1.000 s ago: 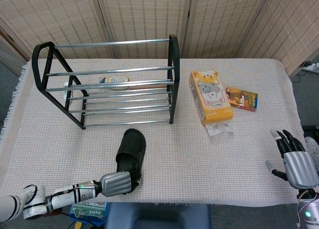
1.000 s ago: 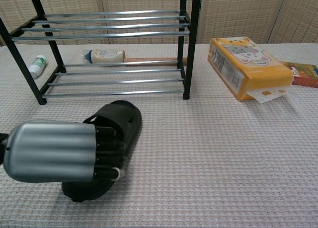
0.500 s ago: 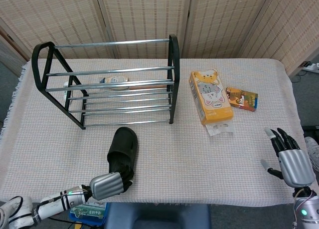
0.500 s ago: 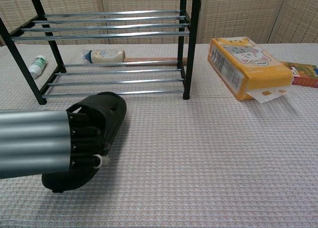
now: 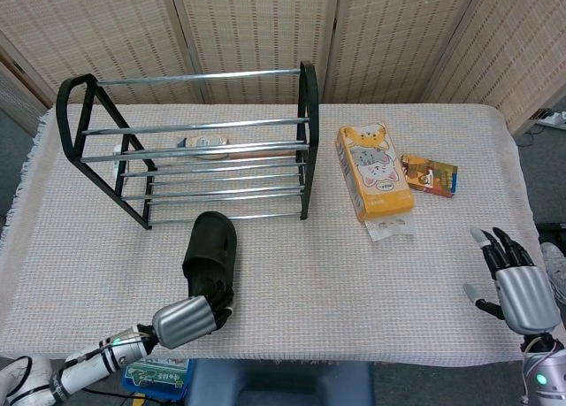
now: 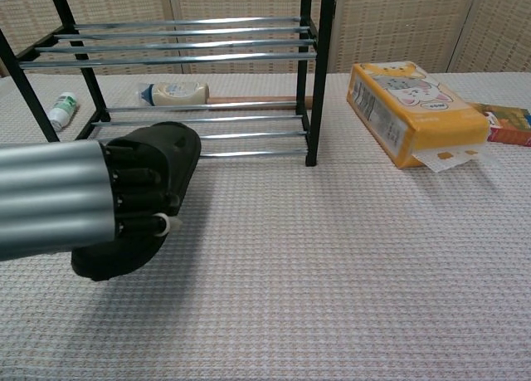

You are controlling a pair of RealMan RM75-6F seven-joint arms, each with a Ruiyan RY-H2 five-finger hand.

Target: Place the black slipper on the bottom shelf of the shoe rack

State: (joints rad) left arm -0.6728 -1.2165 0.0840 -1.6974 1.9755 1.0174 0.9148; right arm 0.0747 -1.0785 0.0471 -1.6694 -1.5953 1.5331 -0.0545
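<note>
The black slipper (image 5: 210,247) is held above the tablecloth with its toe pointing at the front of the shoe rack (image 5: 307,141). My left hand (image 5: 184,320) grips its heel end from the near side. In the chest view the left hand (image 6: 58,198) fills the left edge, fingers curled around the slipper (image 6: 162,148), whose toe reaches the front bar of the bottom shelf (image 6: 249,153). My right hand (image 5: 522,291) hovers at the table's near right corner, fingers spread and holding nothing. It does not appear in the chest view.
An orange tissue box (image 5: 373,172) and a small colourful box (image 5: 429,174) lie right of the rack. Behind and beside the rack lie a cream bottle (image 6: 178,92), a small white bottle (image 6: 61,109) and a wooden stick (image 6: 249,100).
My left hand has carried the slipper leftward and away from me, bringing its toe up to the rack's bottom shelf. The right hand has barely shifted.
</note>
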